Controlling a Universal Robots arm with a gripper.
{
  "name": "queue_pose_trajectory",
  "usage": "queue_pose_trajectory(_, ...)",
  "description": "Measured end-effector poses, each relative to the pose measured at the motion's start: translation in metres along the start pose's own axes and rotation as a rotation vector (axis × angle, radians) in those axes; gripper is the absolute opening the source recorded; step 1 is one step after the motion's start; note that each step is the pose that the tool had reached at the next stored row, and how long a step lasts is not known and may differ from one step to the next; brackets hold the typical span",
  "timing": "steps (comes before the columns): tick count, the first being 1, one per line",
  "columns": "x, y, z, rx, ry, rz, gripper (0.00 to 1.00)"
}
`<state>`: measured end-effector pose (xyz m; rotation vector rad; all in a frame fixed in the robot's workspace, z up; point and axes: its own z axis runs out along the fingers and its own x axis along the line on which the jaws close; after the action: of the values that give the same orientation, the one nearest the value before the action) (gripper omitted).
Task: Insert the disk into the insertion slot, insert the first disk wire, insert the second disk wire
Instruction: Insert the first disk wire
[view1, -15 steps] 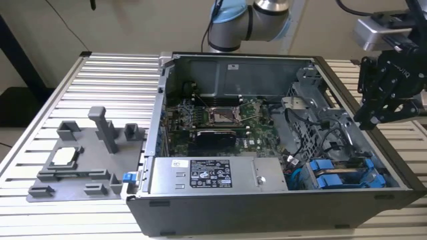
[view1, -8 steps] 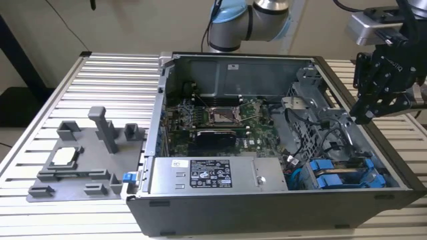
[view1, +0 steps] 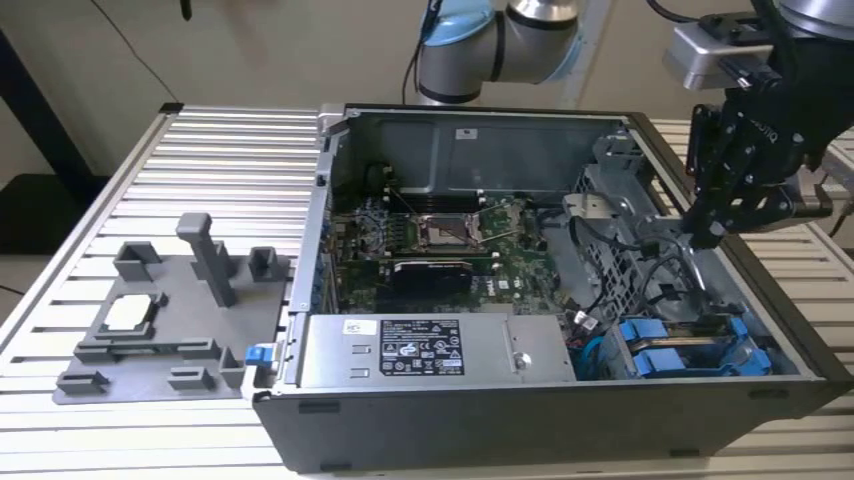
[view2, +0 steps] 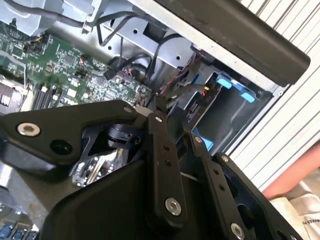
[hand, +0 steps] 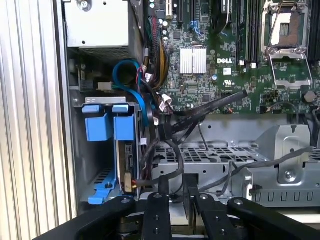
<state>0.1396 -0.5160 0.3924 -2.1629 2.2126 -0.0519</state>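
The disk (view1: 683, 350), grey metal in a bright blue carrier, sits inside the insertion slot (view1: 763, 345) at the near corner of the open computer case on the exterior view's right. The first wrist view shows the disk's (hand: 125, 157) edge and blue tabs inside the grey bay (hand: 90, 165). Loose black disk wires (hand: 172, 155) hang over the perforated cage beside it, and one runs toward my gripper (hand: 176, 184). In the exterior view my gripper (view1: 703, 238) points down over the case's right side, just above the black cables (view1: 661, 275). The second wrist view puts my gripper (view2: 172, 120) to one side of the blue tabs (view2: 232, 85).
The labelled grey power supply box (view1: 427, 350) fills the case's front. The green motherboard (view1: 441, 235) with its processor socket lies behind it. A grey plastic fixture (view1: 160, 320) stands on the slatted table at the exterior view's left. The case's dark right wall (view1: 814, 330) rises close beside my gripper.
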Motion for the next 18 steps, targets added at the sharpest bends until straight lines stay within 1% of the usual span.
queue_pose_trajectory(5,0.0003,0.0155,-0.0009,0.0013,0.0,0.0,0.27)
queue_pose_trajectory(9,0.0006,0.0278,-0.0018,0.005,0.0003,-0.001,0.27)
queue_pose_trajectory(11,0.0007,0.033,-0.0022,0.0083,0.0018,-0.003,0.27)
queue_pose_trajectory(13,0.0008,0.0378,-0.0027,0.012,0.0054,-0.005,0.27)
queue_pose_trajectory(14,0.0009,0.0395,-0.003,0.0137,0.0083,-0.006,0.27)
queue_pose_trajectory(15,0.001,0.0402,-0.0036,0.0143,0.013,-0.007,0.27)
queue_pose_trajectory(16,0.001,0.0405,-0.0042,0.0145,0.0202,-0.007,0.27)
queue_pose_trajectory(18,0.001,0.0403,-0.0057,0.0148,0.0379,-0.009,0.27)
